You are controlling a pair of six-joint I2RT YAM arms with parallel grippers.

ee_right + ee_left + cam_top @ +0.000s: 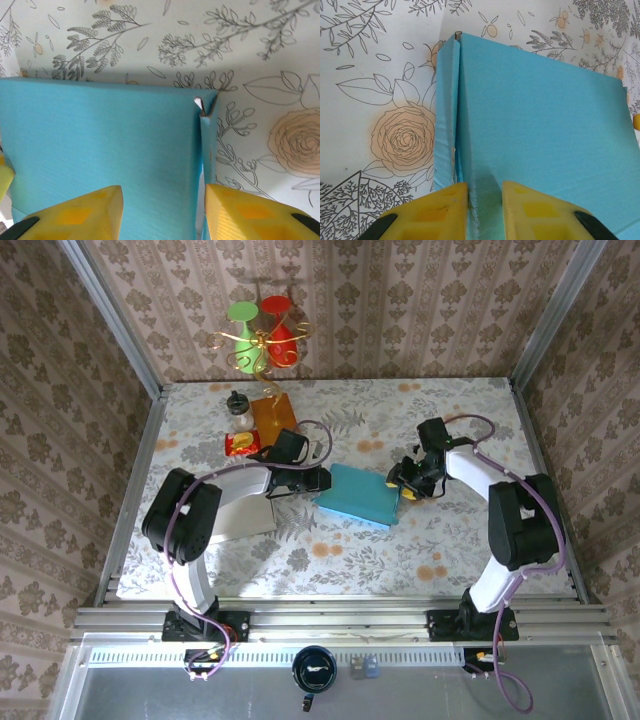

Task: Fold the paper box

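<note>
Yellow fingers (445, 212) of the left gripper (485, 195) stand close together, slightly open over a raised fold at the near edge of the blue flat paper box (535, 130). From between those jaws a narrow side strip runs straight away to the box's far corner. The broad blue panel spreads to the right of them, and an orange rose printed on the white floral tablecloth (380, 75) lies to their left. The right gripper (160, 200) has its jaws well apart, astride the other end of the box. Blue panel fills the space between them, and a thin upright side wall sits just inside the right-hand finger (250, 215), ending ahead at a corner with a small gap. Whether that finger presses the wall cannot be told. From above, the box lies on the table directly between the two grippers, one at each short side. Just beyond the left jaws sit a red-and-yellow packet (240, 445), an orange rectangular board (273, 415) and a small clear jar with a dark lid (238, 405). Farthest off, green and red goblets (262, 330) hang against the patterned wall.
</note>
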